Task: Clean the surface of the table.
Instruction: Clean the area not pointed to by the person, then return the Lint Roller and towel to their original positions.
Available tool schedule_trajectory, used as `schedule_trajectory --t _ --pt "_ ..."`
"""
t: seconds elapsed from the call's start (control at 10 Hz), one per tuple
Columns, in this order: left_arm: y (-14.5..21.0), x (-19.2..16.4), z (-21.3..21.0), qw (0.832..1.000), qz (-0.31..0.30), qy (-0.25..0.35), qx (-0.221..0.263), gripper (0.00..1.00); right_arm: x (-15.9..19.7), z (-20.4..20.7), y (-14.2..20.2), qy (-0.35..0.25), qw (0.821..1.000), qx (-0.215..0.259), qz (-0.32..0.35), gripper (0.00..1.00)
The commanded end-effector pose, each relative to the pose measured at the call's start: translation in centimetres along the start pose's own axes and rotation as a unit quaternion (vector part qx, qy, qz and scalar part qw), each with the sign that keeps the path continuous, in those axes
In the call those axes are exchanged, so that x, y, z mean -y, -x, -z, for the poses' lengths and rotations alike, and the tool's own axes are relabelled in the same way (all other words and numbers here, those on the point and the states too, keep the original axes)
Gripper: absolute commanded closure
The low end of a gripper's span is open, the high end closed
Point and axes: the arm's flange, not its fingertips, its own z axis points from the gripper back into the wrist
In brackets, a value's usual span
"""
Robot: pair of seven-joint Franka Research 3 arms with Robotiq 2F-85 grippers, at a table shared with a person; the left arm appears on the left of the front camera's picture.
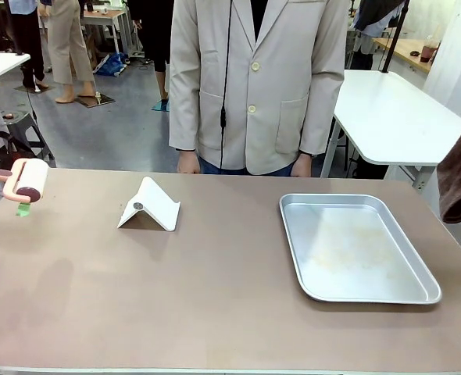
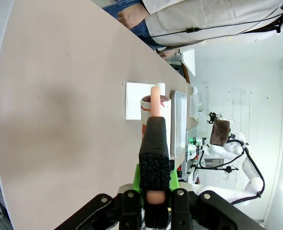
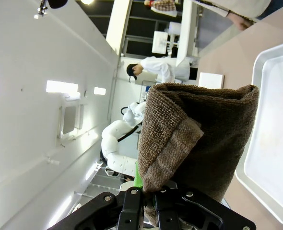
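Note:
The tan-brown table (image 1: pixel 215 305) spans the front view. At its far left edge a lint roller (image 1: pixel 26 181) with a pink handle and a white drum hangs well above the top. In the left wrist view my left gripper (image 2: pixel 154 197) is shut on the roller's black foam grip (image 2: pixel 154 148), and the drum (image 2: pixel 153 106) points away over the table (image 2: pixel 60 96). At the right edge, beyond the table's side, hangs a folded brown cloth (image 1: pixel 459 176). My right gripper (image 3: pixel 148 199) is shut on this cloth (image 3: pixel 204 139), which hides the fingertips.
A silver metal tray (image 1: pixel 355 246) lies on the right half of the table. A small white folded stand (image 1: pixel 148 207) sits left of centre near the far edge. A person in a beige jacket (image 1: pixel 258 78) stands at the far side, hands at the table edge. A white table (image 1: pixel 394 109) is behind on the right.

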Motion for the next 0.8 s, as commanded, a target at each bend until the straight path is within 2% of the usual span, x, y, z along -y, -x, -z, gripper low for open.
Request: schedule_trajectory --t 0.0,0.7 --pt "0.06 0.29 -0.11 1.0 0.002 0.0 0.002 0.97 -0.45 0.01 0.12 -0.002 1.0 -0.001 -0.004 1.0" --pt "0.06 0.29 -0.11 1.0 0.002 0.0 0.002 0.97 -0.45 0.01 0.12 -0.002 1.0 -0.001 -0.004 1.0"
